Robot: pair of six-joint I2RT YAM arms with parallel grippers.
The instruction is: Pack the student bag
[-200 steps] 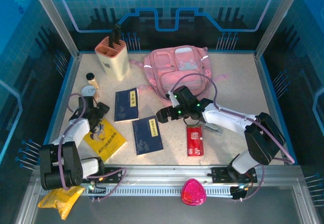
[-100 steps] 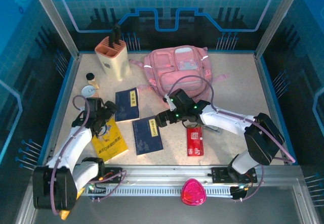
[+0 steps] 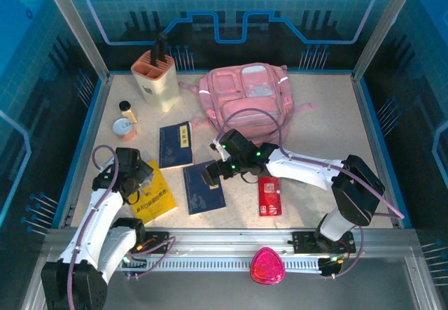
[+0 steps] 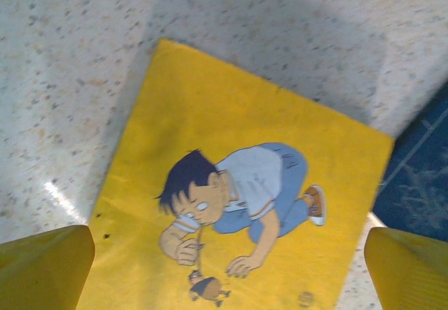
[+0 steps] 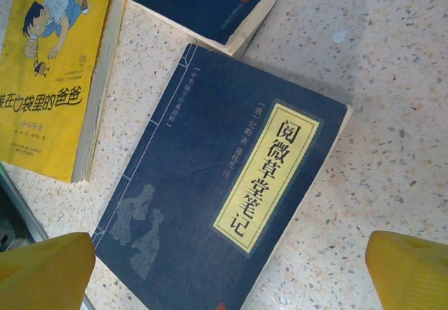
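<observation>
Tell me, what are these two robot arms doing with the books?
They are meant to pack the pink backpack, but nothing is picked up yet. The left fingers hang open over the yellow cartoon book, and the right fingers hang open over a dark blue book. Both books lie flat on the table, and the backpack sits at the back.

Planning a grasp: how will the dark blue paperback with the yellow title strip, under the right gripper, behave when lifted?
The dark blue paperback lies flat on the speckled table, so its thin edge probably gives little to pinch. As an apparent softcover, it likely sags if held by one corner.
</observation>
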